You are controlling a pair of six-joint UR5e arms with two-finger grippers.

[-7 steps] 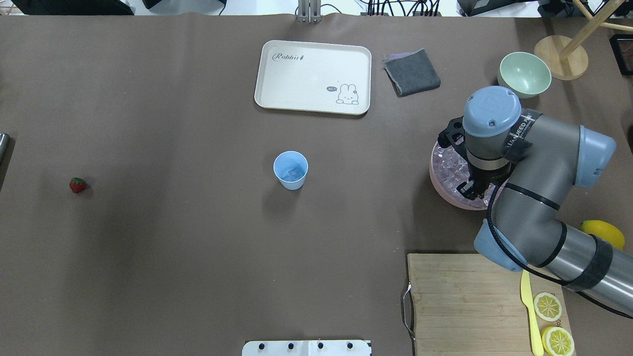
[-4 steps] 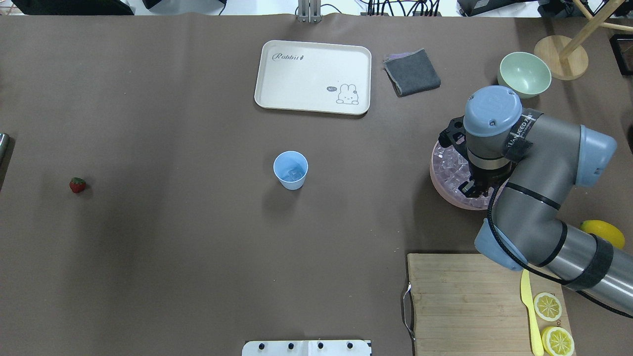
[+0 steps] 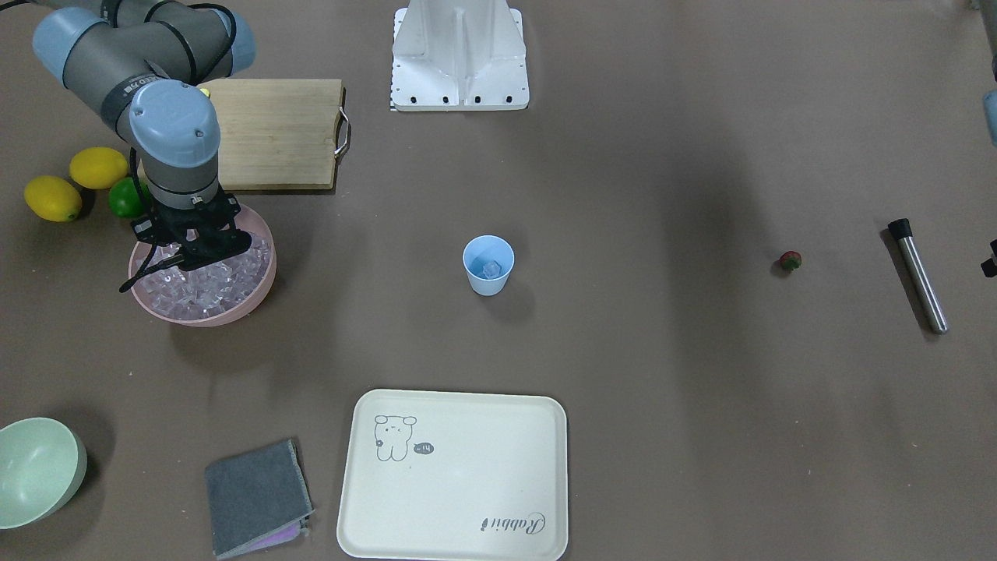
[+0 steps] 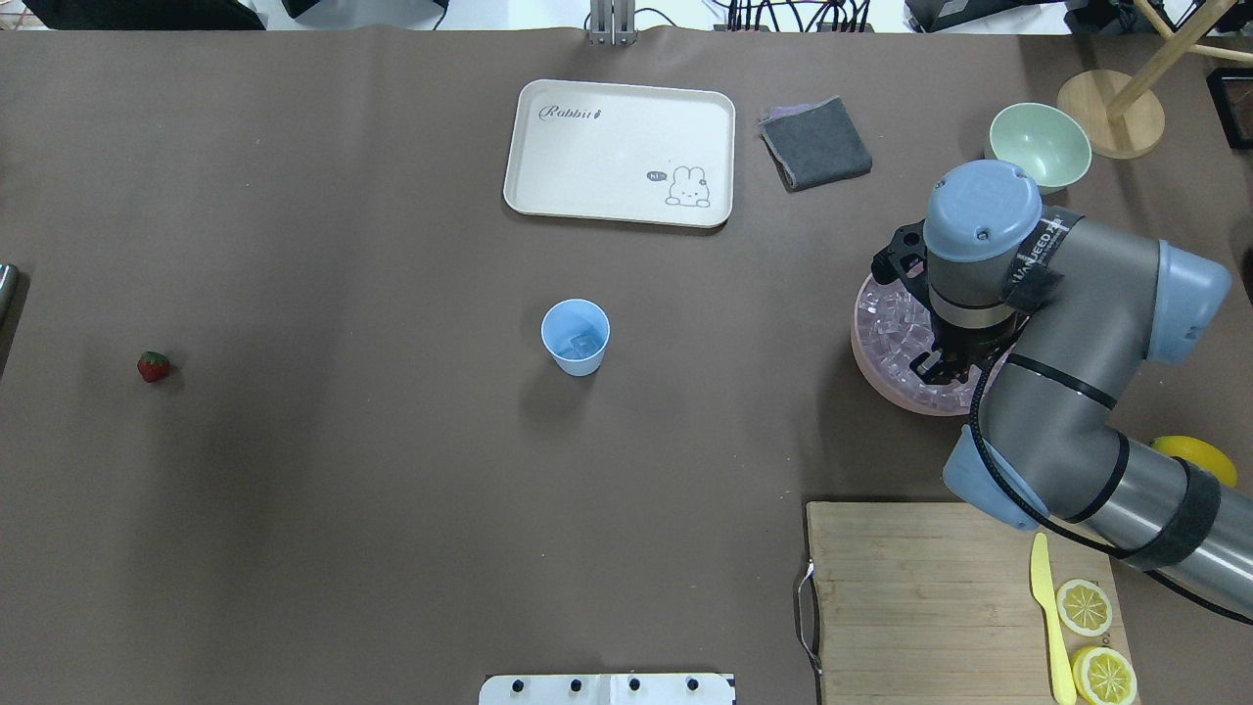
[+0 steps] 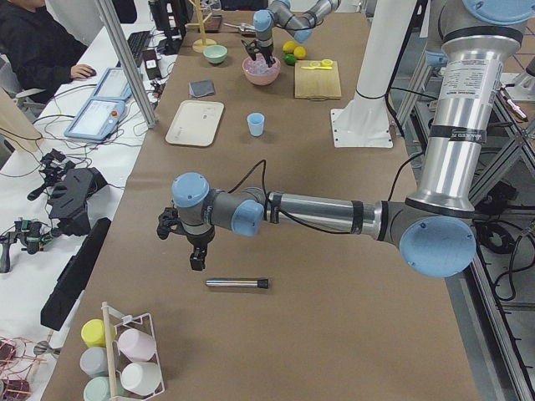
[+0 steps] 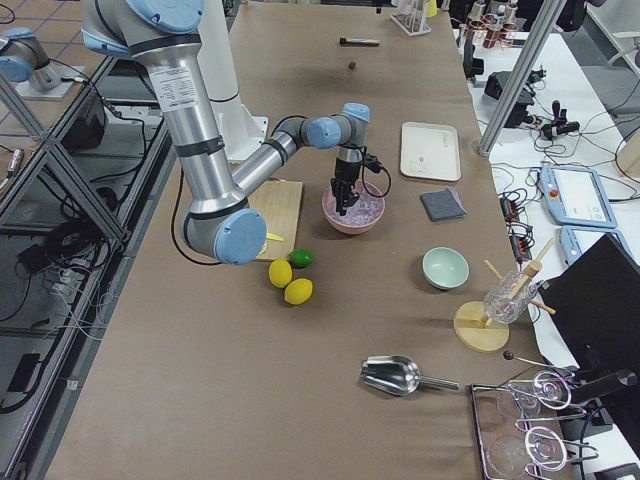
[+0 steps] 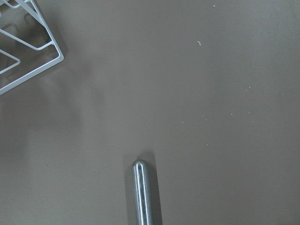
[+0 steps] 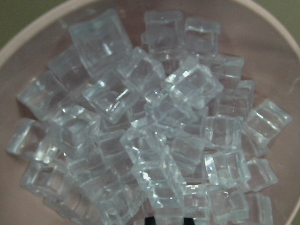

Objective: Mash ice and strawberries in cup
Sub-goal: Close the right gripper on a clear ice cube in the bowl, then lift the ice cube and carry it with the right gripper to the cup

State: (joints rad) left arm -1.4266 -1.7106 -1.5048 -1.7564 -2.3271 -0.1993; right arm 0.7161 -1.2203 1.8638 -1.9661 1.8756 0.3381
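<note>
The light-blue cup (image 4: 575, 337) stands mid-table with one ice cube (image 3: 491, 269) inside. The strawberry (image 4: 154, 366) lies alone far to the left. My right gripper (image 3: 195, 253) is down in the pink bowl (image 4: 866, 364), which is heaped with ice (image 8: 154, 140). In the right wrist view its tips (image 8: 167, 219) stand one cube's width apart with ice between them. My left gripper (image 5: 196, 257) hovers over a steel muddler (image 3: 919, 276). It is open.
A cream tray (image 4: 619, 152), a grey cloth (image 4: 815, 143) and a pale-green bowl (image 4: 1040, 145) lie at the far side. A cutting board (image 4: 910, 597) holds lemon slices and a yellow knife. Lemons and a lime (image 3: 125, 199) sit beside the pink bowl.
My right wrist has risen a little and shifted slightly toward the far side of the pink bowl. The cup and strawberry have not moved.
</note>
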